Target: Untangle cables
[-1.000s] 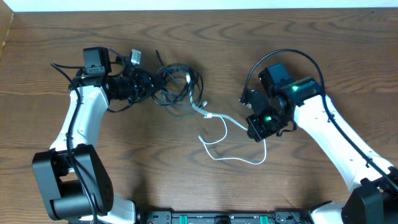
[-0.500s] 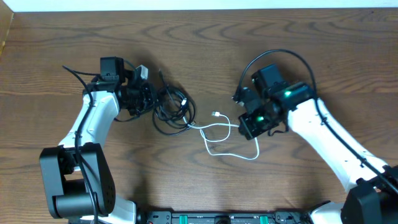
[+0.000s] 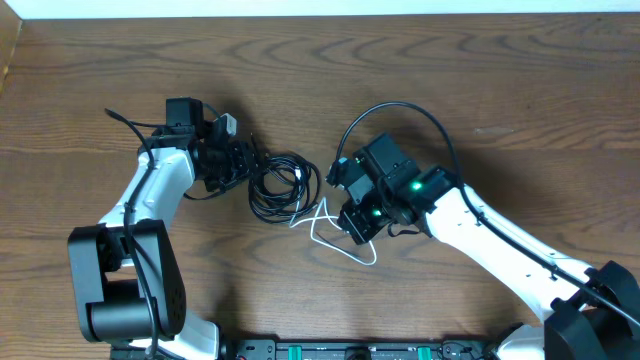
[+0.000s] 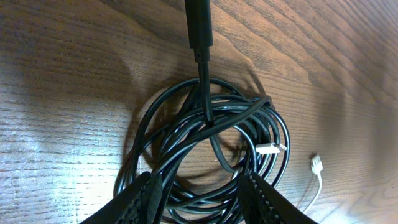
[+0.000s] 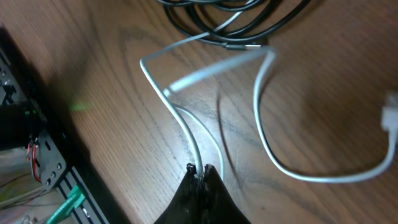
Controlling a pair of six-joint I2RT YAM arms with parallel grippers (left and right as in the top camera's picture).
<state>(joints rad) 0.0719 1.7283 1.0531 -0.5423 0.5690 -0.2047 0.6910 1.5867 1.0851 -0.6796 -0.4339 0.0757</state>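
A coil of black cables (image 3: 283, 185) lies on the wooden table (image 3: 480, 90) at centre left. My left gripper (image 3: 236, 160) is at the coil's left edge. In the left wrist view its fingers (image 4: 204, 199) are open and straddle several black strands (image 4: 205, 134); a black plug (image 4: 199, 25) points away above the coil. A white cable (image 3: 335, 238) runs from the coil in loose loops. My right gripper (image 3: 353, 225) is shut on the white cable (image 5: 186, 127), which comes out of its closed fingertips (image 5: 200, 169). A white plug end (image 5: 392, 115) lies to the right.
A black rail with green parts (image 3: 330, 350) runs along the table's front edge, and shows at the left of the right wrist view (image 5: 37, 155). The right arm's thick black wire (image 3: 395, 110) arcs above its wrist. A white strip (image 3: 320, 8) borders the far edge.
My right gripper has moved left toward the black coil with the white cable in it, bunching the white loops. The black coil has shifted slightly right and nearer. The left gripper has come down and opened partway.
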